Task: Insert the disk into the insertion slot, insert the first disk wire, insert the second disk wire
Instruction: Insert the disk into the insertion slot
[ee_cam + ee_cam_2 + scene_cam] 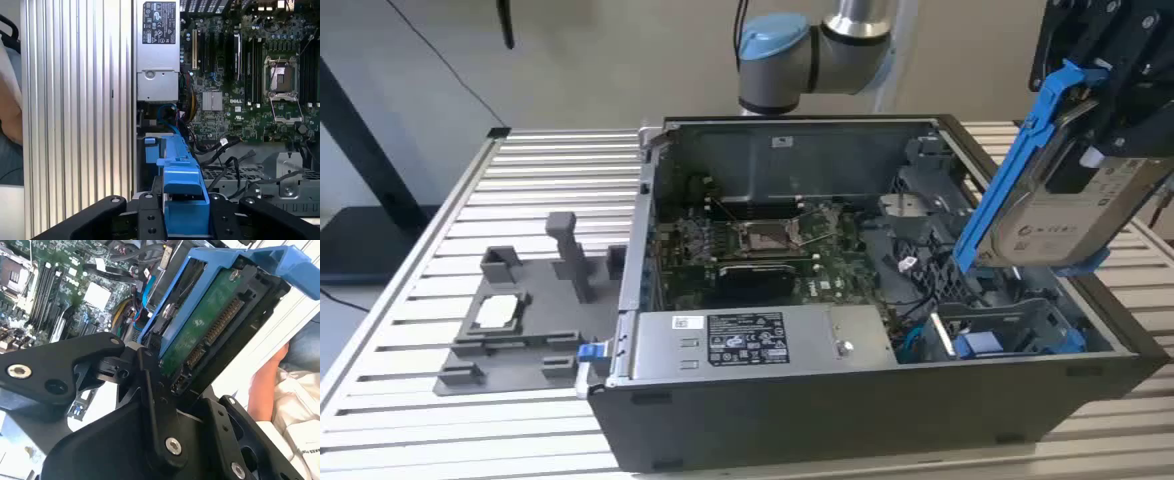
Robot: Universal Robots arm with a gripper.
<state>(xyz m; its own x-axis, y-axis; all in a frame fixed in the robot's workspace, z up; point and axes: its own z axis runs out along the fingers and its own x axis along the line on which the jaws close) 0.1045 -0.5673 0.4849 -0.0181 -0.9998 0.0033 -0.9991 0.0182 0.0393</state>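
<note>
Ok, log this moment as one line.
hand: shut on disk | disk: tilted, above case | insertion slot: disk not in

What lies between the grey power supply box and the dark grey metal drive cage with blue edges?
Loose cables, some blue, separate the grey power supply box from the metal drive cage in the exterior view.
</note>
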